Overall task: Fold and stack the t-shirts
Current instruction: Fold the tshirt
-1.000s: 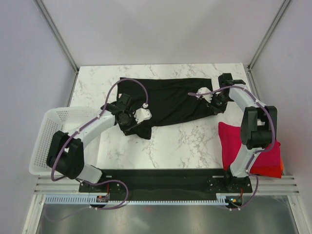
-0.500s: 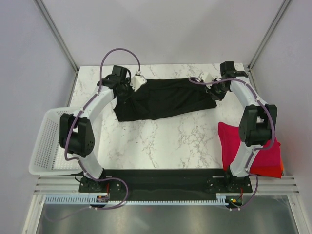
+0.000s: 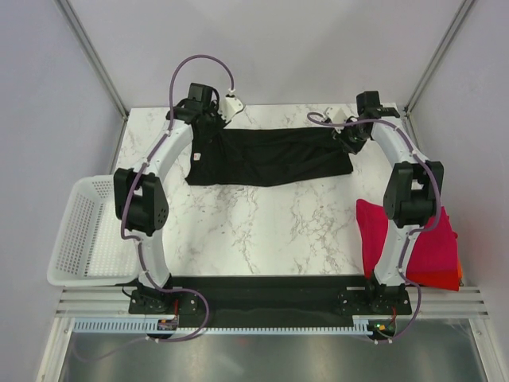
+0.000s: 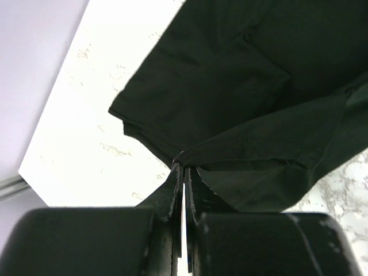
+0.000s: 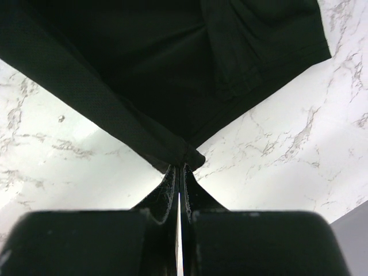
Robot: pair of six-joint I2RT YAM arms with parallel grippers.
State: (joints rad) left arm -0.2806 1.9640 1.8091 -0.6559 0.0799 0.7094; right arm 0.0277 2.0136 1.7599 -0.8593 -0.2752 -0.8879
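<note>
Left tool (image 4: 184,168) and right tool (image 5: 180,167) each pinch a black t-shirt (image 3: 270,159) corner — marbled tabletop (image 3: 262,223) below, its far edge just beyond.

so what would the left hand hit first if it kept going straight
The black t-shirt: the left hand is shut on its edge, with more cloth straight ahead. The marble table looks to lie just beneath, though depth is unclear.
</note>
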